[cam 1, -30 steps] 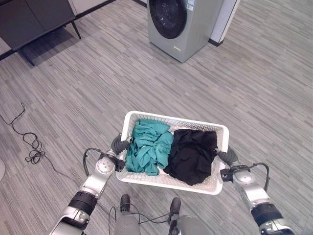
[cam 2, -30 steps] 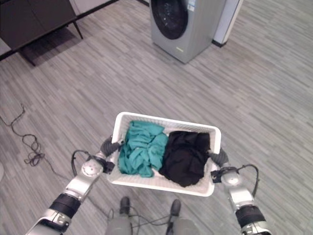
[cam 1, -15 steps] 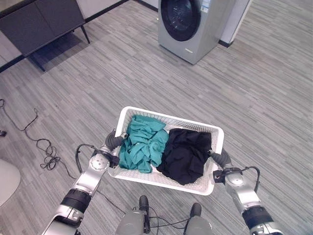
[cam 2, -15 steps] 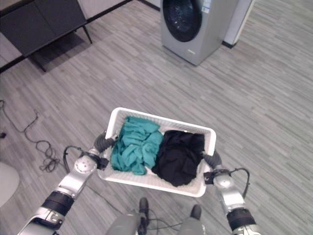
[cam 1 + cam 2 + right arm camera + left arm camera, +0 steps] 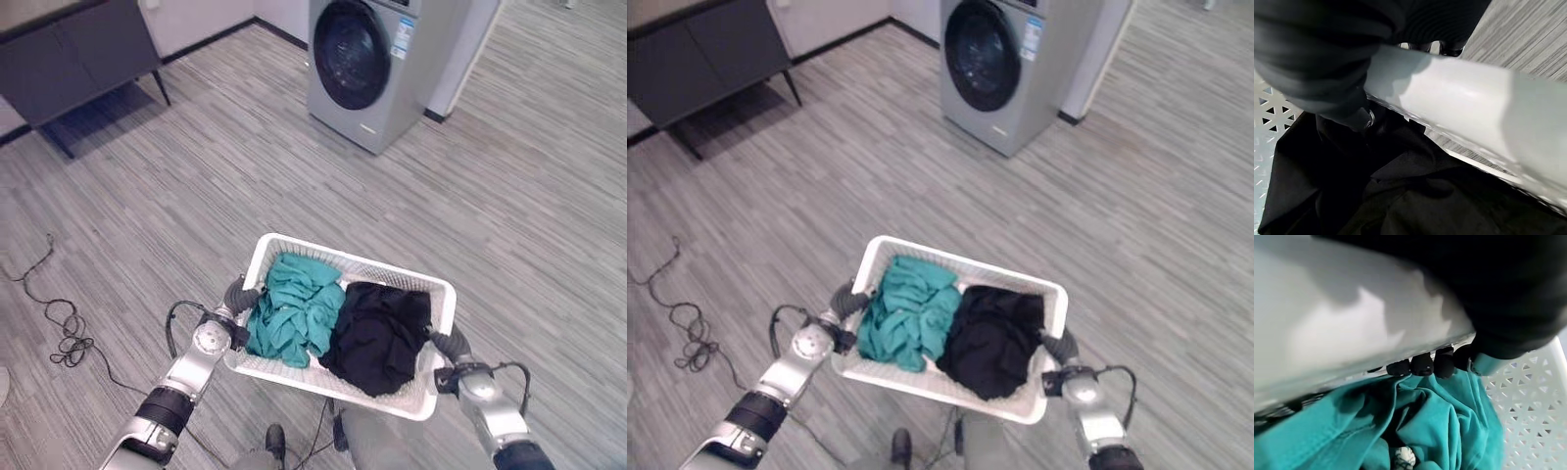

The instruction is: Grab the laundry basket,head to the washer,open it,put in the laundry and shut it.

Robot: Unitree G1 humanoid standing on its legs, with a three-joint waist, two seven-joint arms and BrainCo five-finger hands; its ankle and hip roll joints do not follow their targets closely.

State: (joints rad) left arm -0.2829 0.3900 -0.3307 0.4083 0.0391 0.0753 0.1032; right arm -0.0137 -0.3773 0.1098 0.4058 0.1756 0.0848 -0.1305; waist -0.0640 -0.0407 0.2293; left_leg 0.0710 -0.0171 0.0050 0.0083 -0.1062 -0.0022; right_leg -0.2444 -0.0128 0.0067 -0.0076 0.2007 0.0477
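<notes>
White laundry basket [image 5: 443,290] sits lower centre of frame, held off the floor w/ teal garment [image 5: 294,311] at left, black garment [image 5: 380,333] at right. Left hand [image 5: 241,294] curled over left rim, right hand [image 5: 447,342] clamped on right rim. Washer [image 5: 377,59] top centre, door closed; dark cabinet [image 5: 69,59] upper left.

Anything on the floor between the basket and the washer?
No. In the left eye view, the stretch from the white laundry basket to the washer is bare grey plank floor. A dark cabinet stands off to the left.
</notes>
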